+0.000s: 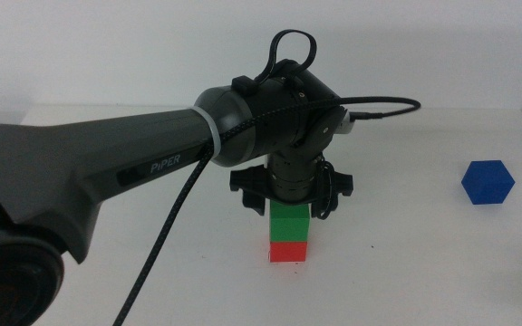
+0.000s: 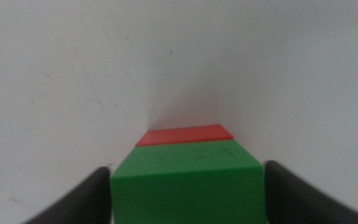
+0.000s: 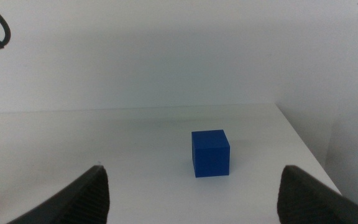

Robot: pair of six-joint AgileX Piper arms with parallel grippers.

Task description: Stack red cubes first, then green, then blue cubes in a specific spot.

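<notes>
While the left arm reaches in across the white table [image 1: 107,299] from the left, its left gripper [image 1: 290,206] points straight down over the middle of the table, directly above the green cube [image 1: 290,223]. The green cube sits squarely on the red cube [image 1: 289,252], the two touching and forming a short upright stack on the bare tabletop. In the left wrist view the green cube [image 2: 188,183] fills the space between the two dark jaws; the jaw on one side meets the cube's edge, while the other shows a thin sliver of gap, so the jaws stand only about a cube's width apart, and whether they are pressing on the cube or just clear of it cannot be told. A strip of the red cube [image 2: 184,134] shows beyond the green one.

The blue cube [image 1: 488,183] lies alone well off to the right of the stack, near the table's right edge. The right gripper [image 3: 194,196] waits back from it with its jaws spread wide and holding nothing, the blue cube [image 3: 210,153] resting on the table ahead of it, roughly centred between the jaws but well apart from them.

The word "PiPER" [image 1: 164,166] is printed on the left arm's grey casing. A black cable [image 1: 166,237] runs along that arm.
</notes>
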